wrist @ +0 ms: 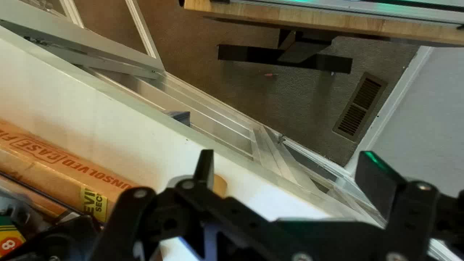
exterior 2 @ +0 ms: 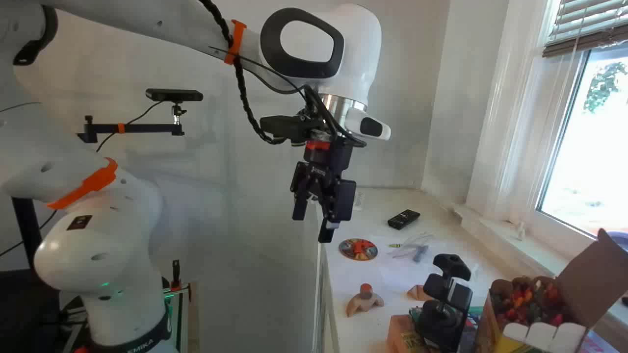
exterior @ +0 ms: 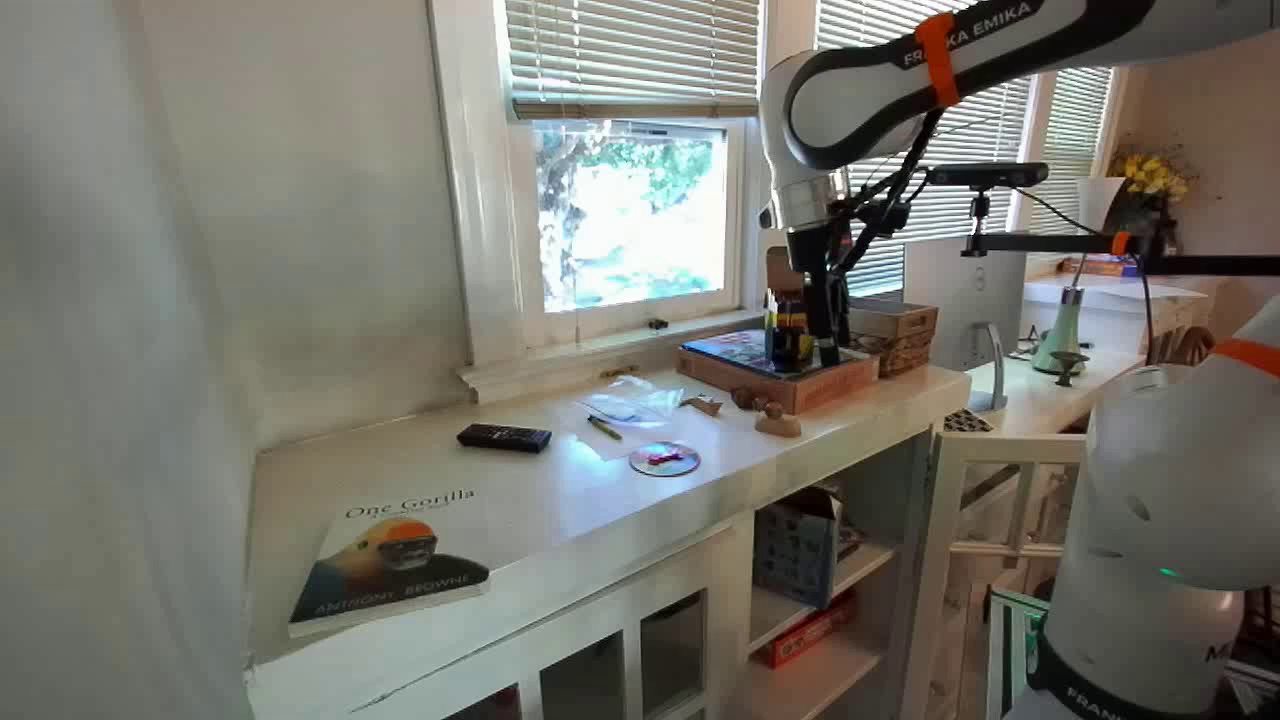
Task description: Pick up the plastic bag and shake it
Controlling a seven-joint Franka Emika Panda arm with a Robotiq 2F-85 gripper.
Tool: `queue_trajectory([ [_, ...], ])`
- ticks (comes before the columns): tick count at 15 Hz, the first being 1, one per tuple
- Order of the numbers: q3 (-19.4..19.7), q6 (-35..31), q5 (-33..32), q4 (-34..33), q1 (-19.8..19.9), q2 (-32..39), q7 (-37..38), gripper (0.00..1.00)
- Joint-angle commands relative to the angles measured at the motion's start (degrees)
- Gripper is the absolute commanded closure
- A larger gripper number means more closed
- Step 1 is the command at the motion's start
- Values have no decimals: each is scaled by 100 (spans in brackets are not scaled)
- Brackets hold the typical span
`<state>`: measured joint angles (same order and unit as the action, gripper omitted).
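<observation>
My end effector (wrist: 290, 173) hangs in mid-air, fingers (wrist: 375, 181) spread wide.
The clear plastic bag (exterior: 632, 400) lies crumpled on the white bench (exterior: 540, 500), well apart from me, between the black remote control (exterior: 503, 438) and the Unsolved Case box (exterior: 830, 388), near the disc (exterior: 684, 464).

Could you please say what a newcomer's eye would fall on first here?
The white robot arm probably dominates both exterior views, its open gripper pointing down. Next might come the bright window behind the counter and, lower left in an exterior view, the One Gorilla book.

The bag (exterior: 632, 402) lies on the counter (exterior: 560, 490) — clear, crumpled.
</observation>
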<state>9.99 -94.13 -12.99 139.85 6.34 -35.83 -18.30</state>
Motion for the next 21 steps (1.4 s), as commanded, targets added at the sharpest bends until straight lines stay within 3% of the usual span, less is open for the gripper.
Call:
queue_trajectory([
  [1,43,17,-20,-10,-57,-3,25,0],
  [5,43,16,-20,-10,-57,-2,25,0],
  [7,116,-417,-162,-212,-56,239,-74,0],
  [11,195,-1184,-55,-1027,-79,861,-102,0],
  [16,209,-1175,489,-2430,-80,2112,134,0],
  [21,268,-1401,1304,-3420,-7,3075,-281,0],
])
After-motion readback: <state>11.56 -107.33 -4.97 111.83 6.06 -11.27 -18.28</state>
